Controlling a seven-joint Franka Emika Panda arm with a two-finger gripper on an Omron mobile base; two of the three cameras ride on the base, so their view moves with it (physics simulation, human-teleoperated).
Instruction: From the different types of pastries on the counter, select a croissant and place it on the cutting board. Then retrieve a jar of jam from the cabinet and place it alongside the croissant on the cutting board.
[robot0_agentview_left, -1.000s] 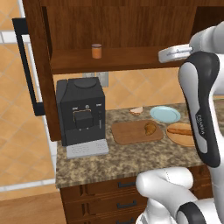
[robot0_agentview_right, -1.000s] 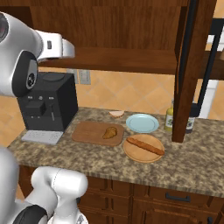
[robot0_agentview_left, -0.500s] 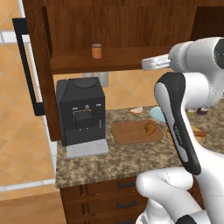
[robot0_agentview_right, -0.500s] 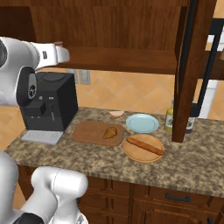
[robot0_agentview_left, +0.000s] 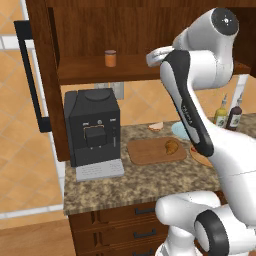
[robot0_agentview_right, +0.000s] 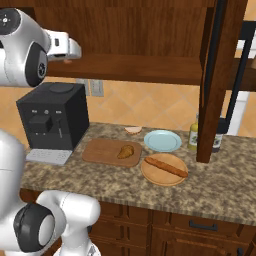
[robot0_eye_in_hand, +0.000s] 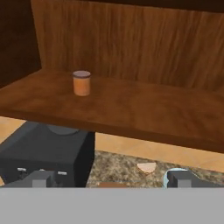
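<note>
gripper (robot0_eye_in_hand: 109, 179) swung nearer cabinet (robot0_agentview_left: 130, 30), jar of jam (robot0_eye_in_hand: 82, 83) shelved

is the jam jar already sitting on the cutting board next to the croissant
No, the jar of jam stands on the cabinet shelf, while the croissant lies alone on the cutting board.

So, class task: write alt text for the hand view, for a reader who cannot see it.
A small orange jar of jam stands alone on the cabinet shelf, straight ahead of the robot's open jaws. Below the shelf are a black coffee machine, the granite counter and a pale pastry.
</note>
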